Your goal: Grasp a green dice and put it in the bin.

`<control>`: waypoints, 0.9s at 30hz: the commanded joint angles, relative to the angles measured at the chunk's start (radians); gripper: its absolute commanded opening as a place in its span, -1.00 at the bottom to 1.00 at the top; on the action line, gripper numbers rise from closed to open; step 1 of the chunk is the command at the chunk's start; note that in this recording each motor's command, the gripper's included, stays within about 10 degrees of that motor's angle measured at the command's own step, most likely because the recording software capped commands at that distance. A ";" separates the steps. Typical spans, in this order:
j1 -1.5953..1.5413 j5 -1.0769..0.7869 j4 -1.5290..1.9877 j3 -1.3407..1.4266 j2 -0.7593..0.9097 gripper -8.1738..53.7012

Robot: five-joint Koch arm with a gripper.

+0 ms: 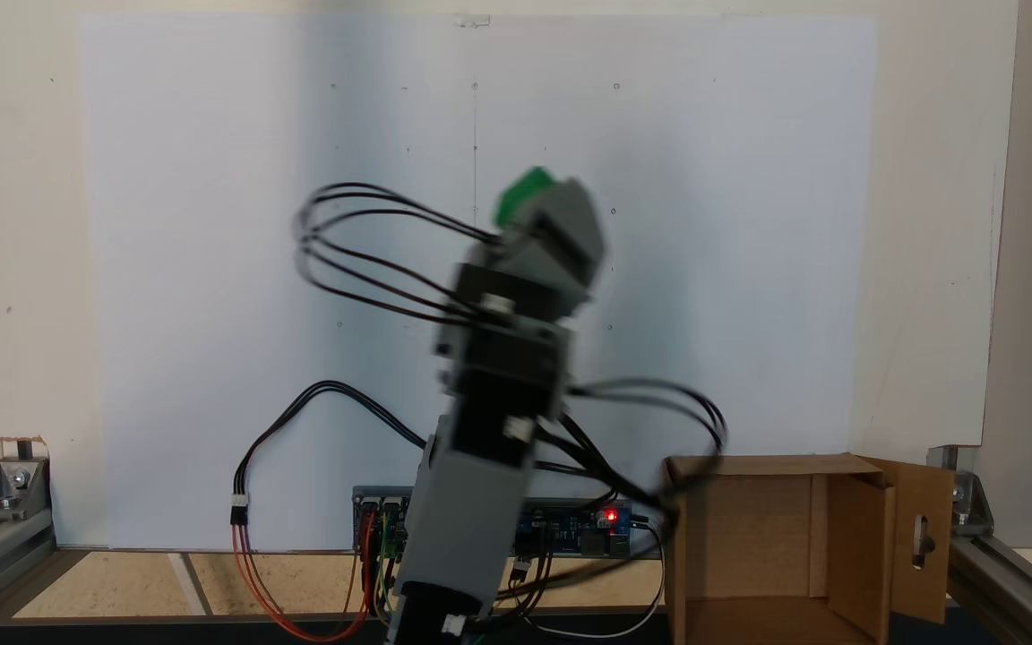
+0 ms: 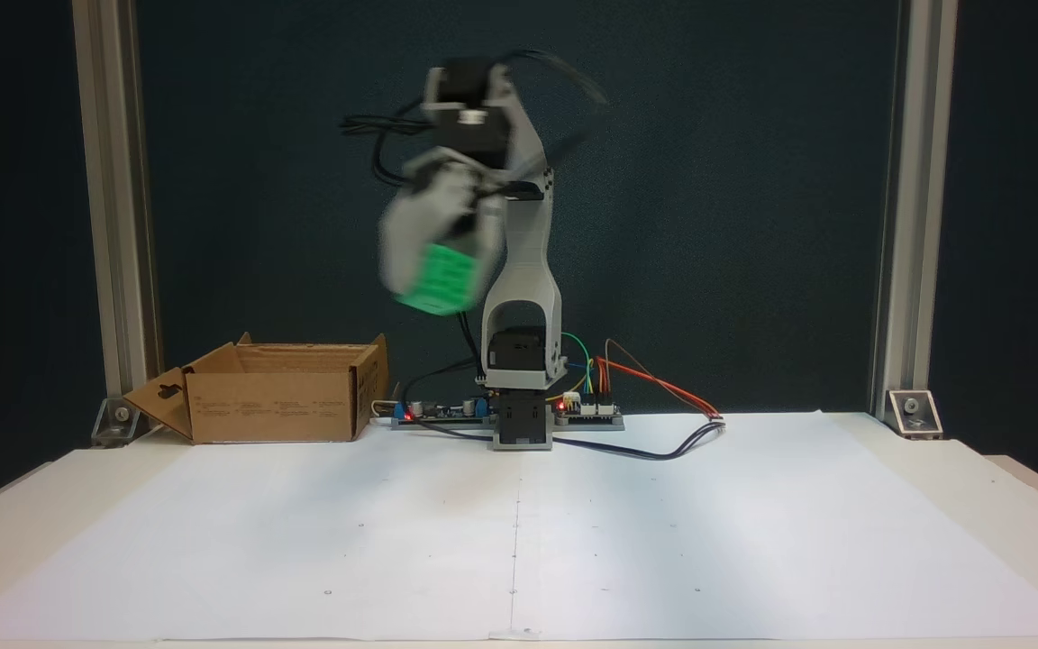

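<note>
In a fixed view, the tool [image 1: 534, 202] sits above frame centre, clamped on the green dice [image 1: 523, 190], lifted high, presumably to clear the walls of the bin [image 1: 753, 520] at lower right. In the other fixed view, the blurred tool [image 2: 433, 270] grips the green dice [image 2: 438, 281] upper centre-left, well above the worktop [image 2: 753, 541]; the bin [image 2: 276, 406] stands left of the arm's base.

White paper-covered table [image 2: 753, 541], cardboard bin [image 2: 276, 406], arm base [image 2: 521, 424], circuit boards [image 2: 587, 413]

dark wall [image 2: 753, 180] | metal frame posts [image 2: 109, 180] | white-papered table [image 2: 663, 541]
</note>
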 commanded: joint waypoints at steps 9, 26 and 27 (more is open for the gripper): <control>0.738 -0.457 -0.092 -0.054 -0.017 -0.35; 1.456 -0.989 -0.298 -0.052 -0.362 -0.35; 1.471 -1.000 -0.298 -0.052 -0.402 -0.35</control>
